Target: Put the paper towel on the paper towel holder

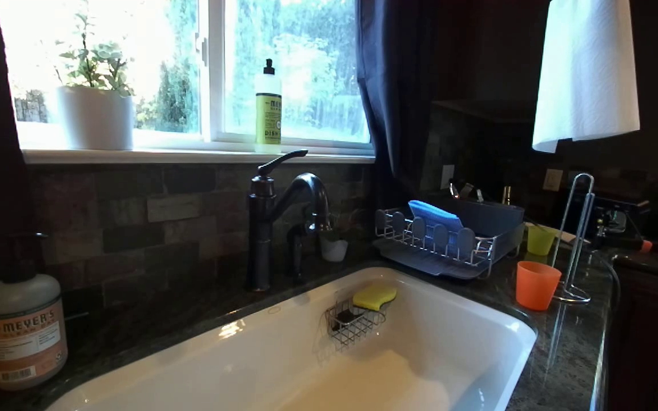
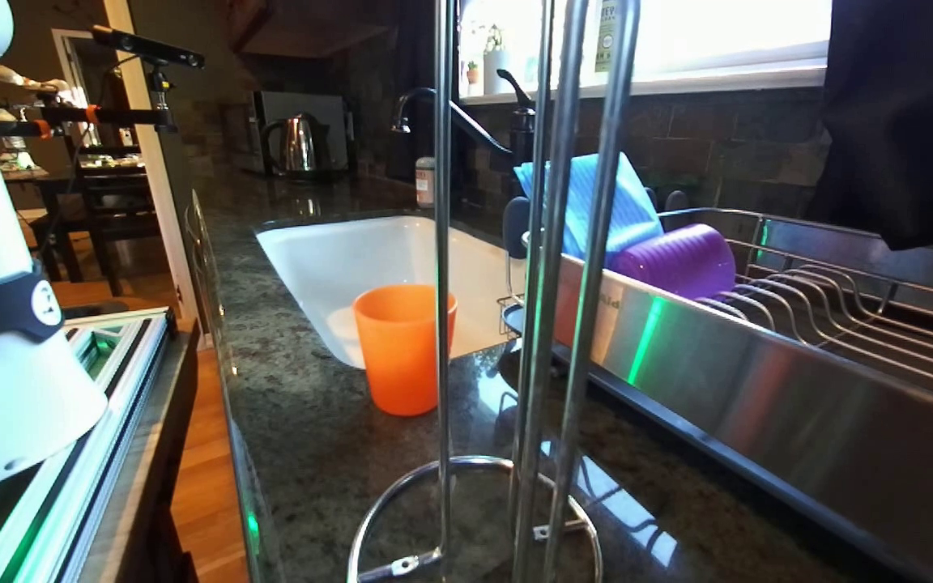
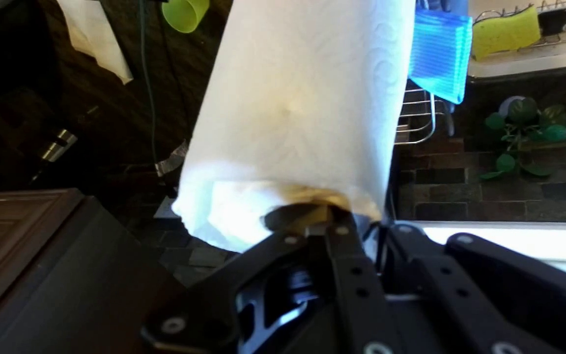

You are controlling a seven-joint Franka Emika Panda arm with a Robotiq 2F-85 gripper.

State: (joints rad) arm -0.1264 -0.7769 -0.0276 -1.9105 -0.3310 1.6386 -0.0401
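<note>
The paper towel (image 1: 586, 74) is a thick white roll held in the air, slightly tilted, its lower end above the top of the paper towel holder (image 1: 582, 234). The holder stands upright on the counter; its rods and ring base show close up in an exterior view (image 2: 549, 283). In the wrist view the paper towel (image 3: 297, 98) fills the middle, its far end out of frame. My gripper (image 3: 344, 221) is shut on the roll's near end, one finger in the core opening, the other outside the wall. The fingertips are partly hidden. The gripper is out of both exterior views.
An orange cup (image 1: 537, 285) stands close beside the holder's base. The dish rack (image 1: 466, 245) with a blue plastic cup is nearby, with a yellow-green cup (image 1: 540, 240) behind. The white sink (image 1: 449, 331) and dark faucet (image 1: 260, 240) lie farther along the counter.
</note>
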